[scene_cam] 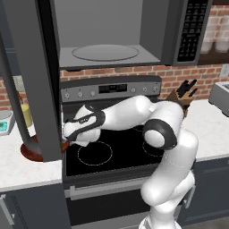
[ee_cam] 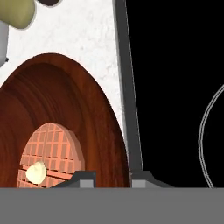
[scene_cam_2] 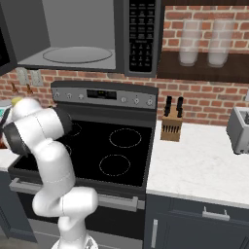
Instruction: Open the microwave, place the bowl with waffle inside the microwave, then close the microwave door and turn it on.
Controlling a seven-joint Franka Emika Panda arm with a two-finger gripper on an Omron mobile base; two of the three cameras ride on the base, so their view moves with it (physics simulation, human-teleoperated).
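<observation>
The microwave (scene_cam: pixel 107 31) hangs above the stove with its light grey interior and glass turntable (scene_cam: pixel 105 52) exposed. The microwave door (scene_cam: pixel 40 67) is swung wide open to the left. On the white counter left of the stove rests the reddish-brown bowl (ee_cam: pixel 87 109), partly hidden behind the door (scene_cam: pixel 30 154). The gridded waffle (ee_cam: pixel 52 153) with its pale dab lies inside the bowl. My gripper (ee_cam: pixel 113 177) is low at the bowl's right rim, one fingertip inside and one outside, shut on the rim (scene_cam: pixel 68 139).
The black stove top (scene_cam: pixel 112 152) lies right of the bowl, under my arm. A yellow canister (scene_cam: pixel 26 114) and a small scale (scene_cam: pixel 5 123) stand behind the bowl. A knife block (scene_cam_2: pixel 171 125) and a toaster (scene_cam_2: pixel 238 129) sit on the right counter.
</observation>
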